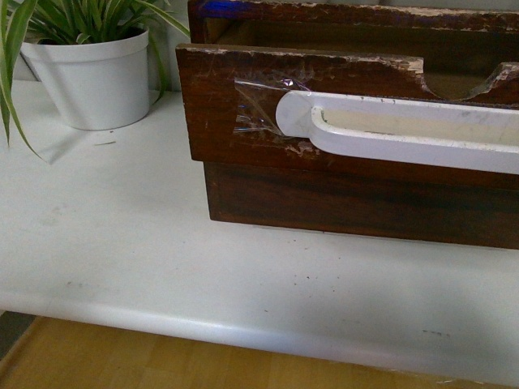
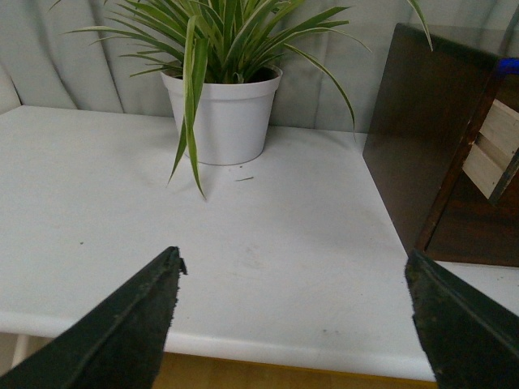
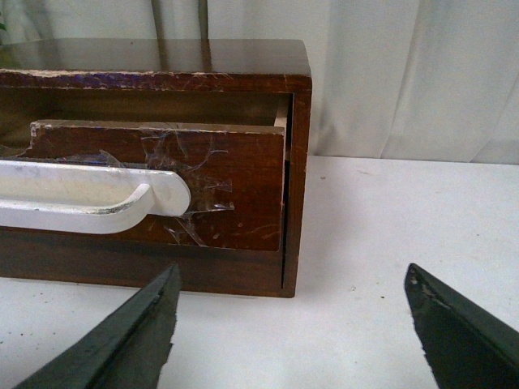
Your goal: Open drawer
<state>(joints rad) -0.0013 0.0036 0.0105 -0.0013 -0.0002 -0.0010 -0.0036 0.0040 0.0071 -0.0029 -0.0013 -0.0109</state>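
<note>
Drawer (image 1: 243, 121) looks like solid dark wood, scuffed along the top edge, so stiff and probably with a bit of drag in its slot — I'd guess the whole wooden box (image 3: 296, 162) it sits in could slide on the table (image 1: 122, 243) before the drawer does, since nothing seems to pin it down. It sits toward the right half of the table and from the front view it already looks pulled out a little past the lower front (image 1: 340, 207). Obvious place to grab is the long white handle (image 1: 405, 134), but it's only stuck on with clear tape (image 1: 259, 109), crinkled at the ends, so I'd judge a hard yank might peel it off; a steady straight pull near the middle of the handle seems safer. The half-round notch (image 1: 458, 85) in the top edge is a backup hold. Right end effector (image 3: 292, 324) is spread wide, holding nothing, hanging in front of the box's right end, apart from the handle. Left end effector (image 2: 296, 320) is wide too and empty, facing bare table with the potted plant (image 2: 223, 113) well behind it. Room-wise there's clear table in front of the drawer up to the table's front edge (image 1: 243, 332) — plant is off to the left, out of the pull path.
</note>
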